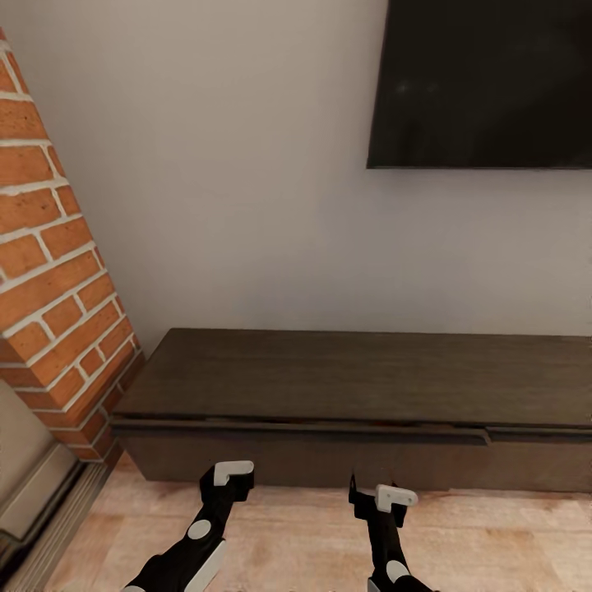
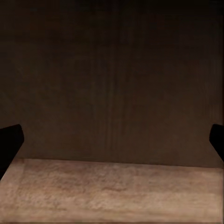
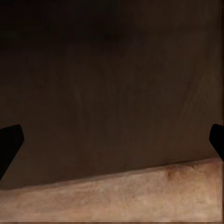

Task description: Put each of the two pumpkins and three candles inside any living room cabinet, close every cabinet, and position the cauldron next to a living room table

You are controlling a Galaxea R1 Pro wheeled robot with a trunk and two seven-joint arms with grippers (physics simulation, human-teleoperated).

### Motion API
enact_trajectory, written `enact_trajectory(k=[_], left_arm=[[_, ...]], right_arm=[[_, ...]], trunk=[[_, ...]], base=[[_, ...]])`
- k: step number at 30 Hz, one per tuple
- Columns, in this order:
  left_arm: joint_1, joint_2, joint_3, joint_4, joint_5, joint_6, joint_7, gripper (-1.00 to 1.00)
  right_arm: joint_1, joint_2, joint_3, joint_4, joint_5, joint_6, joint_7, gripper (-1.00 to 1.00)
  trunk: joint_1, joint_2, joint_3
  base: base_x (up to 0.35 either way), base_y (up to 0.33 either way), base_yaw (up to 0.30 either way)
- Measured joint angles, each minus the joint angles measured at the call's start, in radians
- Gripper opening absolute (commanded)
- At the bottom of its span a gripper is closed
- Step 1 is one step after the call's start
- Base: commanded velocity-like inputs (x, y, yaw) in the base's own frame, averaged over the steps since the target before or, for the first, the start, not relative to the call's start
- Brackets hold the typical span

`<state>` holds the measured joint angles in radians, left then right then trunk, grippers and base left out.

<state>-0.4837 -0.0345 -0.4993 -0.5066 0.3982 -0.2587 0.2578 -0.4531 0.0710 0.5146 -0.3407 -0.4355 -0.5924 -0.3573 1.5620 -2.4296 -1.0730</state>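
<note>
Facing cabinet (image 1: 345,386), long axis along wall | left claw (image 2: 112,140) spread | right claw (image 3: 112,140) spread

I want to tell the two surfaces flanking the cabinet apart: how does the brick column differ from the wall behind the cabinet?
The brick column is orange-red with pale mortar lines; the wall is plain pale grey. The column stands at the left end of the cabinet, while the wall runs behind it and carries a dark screen. Both rise upright.

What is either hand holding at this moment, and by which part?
Nothing. The left hand and right hand both show fingers spread wide with empty space between, facing the dark cabinet front just above the floor.
</note>
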Motion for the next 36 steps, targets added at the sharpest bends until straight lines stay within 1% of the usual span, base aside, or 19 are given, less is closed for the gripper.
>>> enact_trajectory(k=[7, 23, 26, 28, 30, 31, 32, 36], left_arm=[[0.000, 0.000, 0.000, 0.000, 0.001, 0.000, 0.000, 1.00], [0.000, 0.000, -0.002, 0.001, 0.004, 0.002, -0.001, 1.00], [0.018, 0.000, -0.004, 0.000, 0.000, 0.003, -0.001, 1.00], [0.020, 0.000, -0.003, 0.001, 0.003, 0.002, 0.000, 1.00], [0.002, 0.000, -0.002, 0.020, 0.009, 0.001, 0.000, 1.00], [0.001, 0.000, 0.001, 0.006, 0.010, 0.000, 0.001, 1.00], [0.000, 0.000, 0.000, 0.000, 0.000, 0.000, 0.000, 1.00], [0.000, 0.000, 0.000, 0.000, 0.000, 0.001, 0.000, 1.00]], right_arm=[[0.000, 0.000, 0.000, 0.000, 0.000, 0.000, 0.000, 1.00], [0.000, 0.000, 0.000, 0.000, 0.001, 0.000, 0.000, 1.00], [0.000, 0.000, 0.000, 0.000, 0.000, 0.000, 0.000, 1.00], [0.000, 0.000, 0.000, 0.000, 0.001, 0.000, 0.000, 1.00], [0.000, 0.000, 0.000, 0.000, 0.001, 0.000, 0.000, 1.00], [0.000, 0.000, 0.000, 0.000, 0.001, 0.000, 0.000, 1.00], [0.000, 0.000, 0.000, 0.000, 0.001, 0.000, 0.000, 1.00], [0.000, 0.000, 0.000, 0.000, 0.000, 0.000, 0.000, 1.00]], trunk=[[0.000, 0.000, 0.000], [-0.001, 0.000, 0.000], [0.000, 0.000, 0.000], [0.000, 0.000, 0.000], [0.000, 0.000, 0.000], [0.000, 0.000, 0.000], [0.000, 0.000, 0.000], [0.000, 0.000, 0.000]], base=[[0.014, 0.001, 0.000], [0.240, 0.049, 0.000], [0.114, 0.018, 0.000], [-0.063, -0.045, 0.000], [-0.187, -0.112, 0.000], [-0.243, -0.138, 0.000], [-0.256, -0.145, 0.000], [-0.271, -0.152, 0.000]])
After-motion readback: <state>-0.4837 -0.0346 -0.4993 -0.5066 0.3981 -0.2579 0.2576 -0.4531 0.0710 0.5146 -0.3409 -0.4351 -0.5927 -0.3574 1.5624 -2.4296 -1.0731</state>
